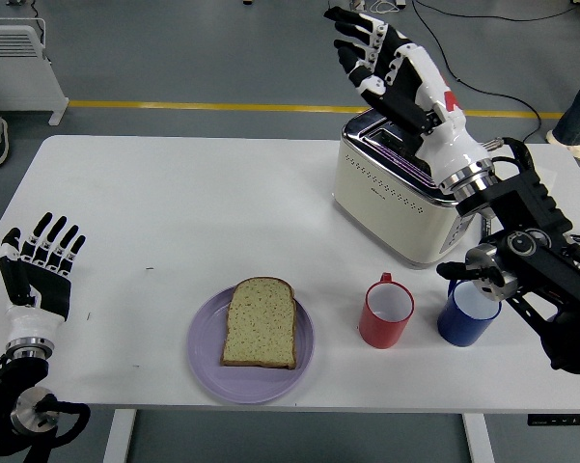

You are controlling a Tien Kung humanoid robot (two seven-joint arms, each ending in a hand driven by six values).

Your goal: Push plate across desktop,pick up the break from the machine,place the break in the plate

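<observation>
The table (174,193) is holding a toaster (405,193); above it the right hand (391,63) is hanging open and empty. The plate (203,362) is carrying the bread (261,323), so retreating clear of the cups (386,313) matters now. The left hand (39,275) is resting open.

Table surface left of and beyond the plate (201,365) lies bare and passable, whereas the right side is crowded: toaster (405,198) at the rear, red mug (385,311) just beside the plate, blue mug (466,314) close right of it, leaving narrow gaps.
</observation>
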